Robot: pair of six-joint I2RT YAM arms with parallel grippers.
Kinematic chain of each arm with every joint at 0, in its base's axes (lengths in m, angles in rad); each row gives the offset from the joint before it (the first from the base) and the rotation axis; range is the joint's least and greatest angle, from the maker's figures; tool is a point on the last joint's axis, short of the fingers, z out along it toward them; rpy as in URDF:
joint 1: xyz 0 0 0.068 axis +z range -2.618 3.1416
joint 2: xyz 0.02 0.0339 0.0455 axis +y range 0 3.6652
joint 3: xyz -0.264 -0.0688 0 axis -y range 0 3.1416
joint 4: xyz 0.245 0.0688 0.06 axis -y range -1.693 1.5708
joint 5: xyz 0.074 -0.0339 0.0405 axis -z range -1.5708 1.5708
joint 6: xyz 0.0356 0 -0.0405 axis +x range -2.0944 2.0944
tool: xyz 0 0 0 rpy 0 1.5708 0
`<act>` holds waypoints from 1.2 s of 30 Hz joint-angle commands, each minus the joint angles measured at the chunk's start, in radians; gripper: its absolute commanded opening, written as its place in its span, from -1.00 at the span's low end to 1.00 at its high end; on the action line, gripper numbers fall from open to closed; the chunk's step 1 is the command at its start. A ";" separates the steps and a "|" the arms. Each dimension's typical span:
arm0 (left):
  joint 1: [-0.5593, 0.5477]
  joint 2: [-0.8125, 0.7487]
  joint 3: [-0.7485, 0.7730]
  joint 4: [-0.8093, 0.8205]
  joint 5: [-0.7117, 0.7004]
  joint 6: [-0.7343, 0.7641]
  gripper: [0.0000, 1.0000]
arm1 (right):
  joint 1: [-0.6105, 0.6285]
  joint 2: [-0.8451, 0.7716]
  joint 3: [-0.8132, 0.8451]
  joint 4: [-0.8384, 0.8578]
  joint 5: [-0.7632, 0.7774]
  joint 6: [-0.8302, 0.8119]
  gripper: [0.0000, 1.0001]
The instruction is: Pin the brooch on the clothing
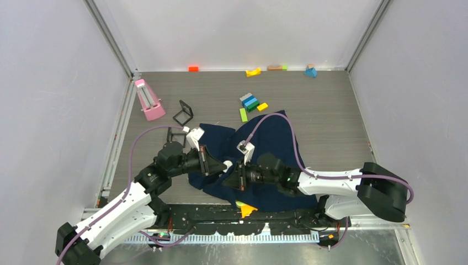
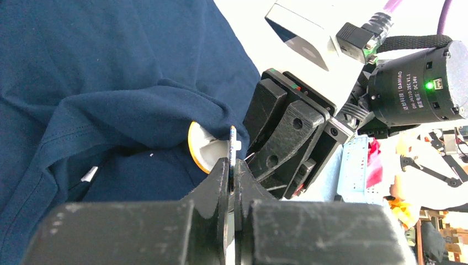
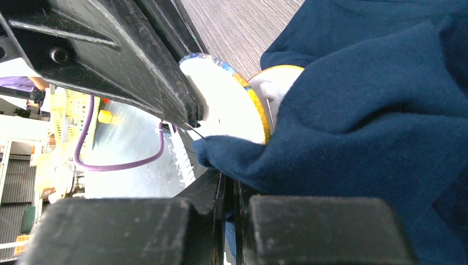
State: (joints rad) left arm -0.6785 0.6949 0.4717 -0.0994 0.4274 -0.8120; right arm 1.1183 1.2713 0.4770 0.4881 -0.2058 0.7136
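Observation:
The clothing (image 1: 270,138), a dark navy T-shirt, lies crumpled at mid-table. My left gripper (image 1: 217,165) is shut on the brooch (image 1: 227,164) at the shirt's left edge. In the left wrist view the jaws (image 2: 233,163) pinch a thin edge part of the brooch (image 2: 205,153), whose orange rim and white face sit against a fold of the shirt (image 2: 99,72). My right gripper (image 1: 234,178) faces it, shut on a fold of the shirt. In the right wrist view that gripper (image 3: 229,182) holds navy fabric (image 3: 353,127) touching the brooch (image 3: 232,105), and a thin pin (image 3: 196,132) shows beside the fabric tip.
A pink stand (image 1: 149,100) and two black frames (image 1: 184,112) lie at the left. Coloured blocks (image 1: 251,102) sit behind the shirt. An orange block (image 1: 193,68) and other blocks line the back wall. A yellow wedge (image 1: 246,210) lies at the near edge.

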 commanded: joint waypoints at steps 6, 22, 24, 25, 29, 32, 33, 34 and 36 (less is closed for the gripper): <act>0.022 -0.017 0.007 0.077 0.048 0.000 -1.00 | 0.009 -0.022 0.041 0.056 -0.014 0.003 -0.92; 0.221 0.173 0.199 -0.018 0.635 0.118 -1.00 | -0.008 -0.553 0.046 -0.372 0.103 -0.188 0.39; 0.226 0.179 0.212 -0.018 0.685 0.133 -1.00 | -0.008 -0.578 0.032 -0.333 0.103 -0.195 0.41; 0.226 0.178 0.217 -0.020 0.700 0.144 -1.00 | -0.008 -0.583 0.026 -0.308 0.104 -0.199 0.42; 0.227 0.169 0.232 -0.041 0.742 0.194 -1.00 | -0.008 -0.552 0.028 -0.244 0.105 -0.205 0.42; 0.229 0.173 0.233 -0.047 0.763 0.207 -1.00 | -0.008 -0.507 0.046 -0.209 0.077 -0.210 0.41; 0.229 0.173 0.230 -0.046 0.766 0.209 -1.00 | -0.008 -0.480 0.052 -0.197 0.068 -0.213 0.41; 0.229 0.175 0.227 -0.044 0.768 0.209 -1.00 | -0.008 -0.468 0.062 -0.192 0.048 -0.214 0.41; 0.229 0.178 0.222 -0.037 0.770 0.209 -1.00 | -0.008 -0.432 0.072 -0.170 0.022 -0.211 0.39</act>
State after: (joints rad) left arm -0.4557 0.8772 0.6582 -0.1490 1.1259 -0.6270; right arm 1.1114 0.7929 0.4900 0.2150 -0.1326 0.5243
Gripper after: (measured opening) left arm 0.025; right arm 0.702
